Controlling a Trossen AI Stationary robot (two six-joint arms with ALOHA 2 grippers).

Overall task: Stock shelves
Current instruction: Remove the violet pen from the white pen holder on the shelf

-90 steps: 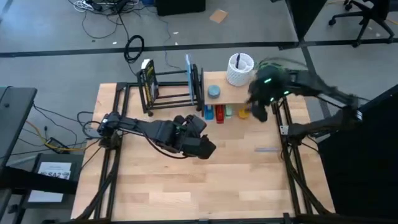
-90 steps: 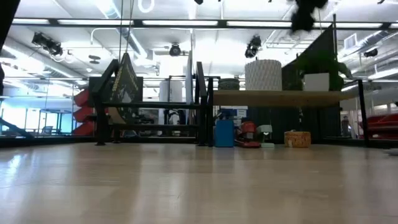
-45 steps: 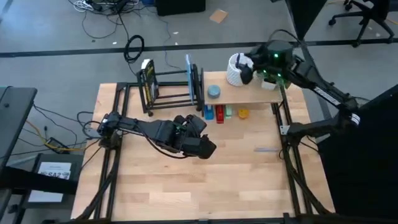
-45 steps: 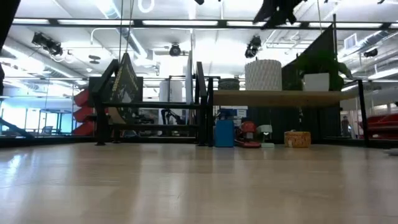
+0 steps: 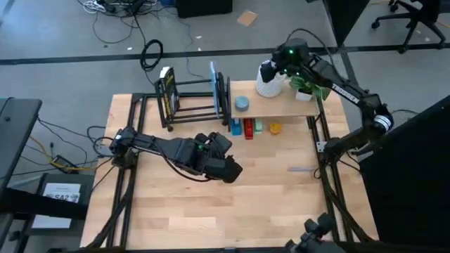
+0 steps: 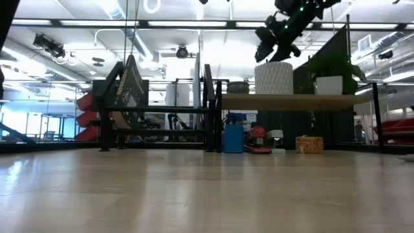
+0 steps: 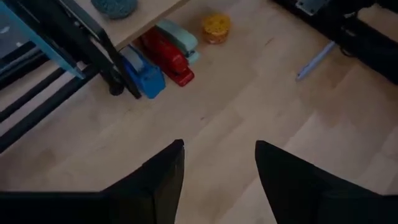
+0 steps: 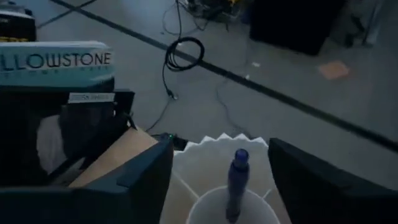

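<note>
Up at the far side of the tabletop (image 5: 274,204), the light wooden board on black legs (image 5: 281,109) is standing just beside the black metal-bar rack with upright end frames (image 5: 193,98), the rack sitting to its left in the high view. On the board are sitting a white ribbed cup (image 5: 270,79), a grey-blue round lid (image 5: 242,103) and a small green plant in a white pot (image 5: 304,87). Under the board's front edge, a blue tape dispenser (image 7: 142,70), a red stapler (image 7: 165,56), a pale teal stapler (image 7: 180,38) and a yellow round tub (image 7: 216,26) are lining up on the tabletop. A blue pen (image 5: 302,169) is lying well apart, near the right edge.

The right gripper (image 5: 271,70) is hovering directly over the white cup, its fingers spread wide and holding nothing; a blue marker (image 8: 236,180) is standing upright inside the cup below them. The left gripper (image 5: 228,167) is waiting high over the middle of the tabletop, fingers parted and empty.
</note>
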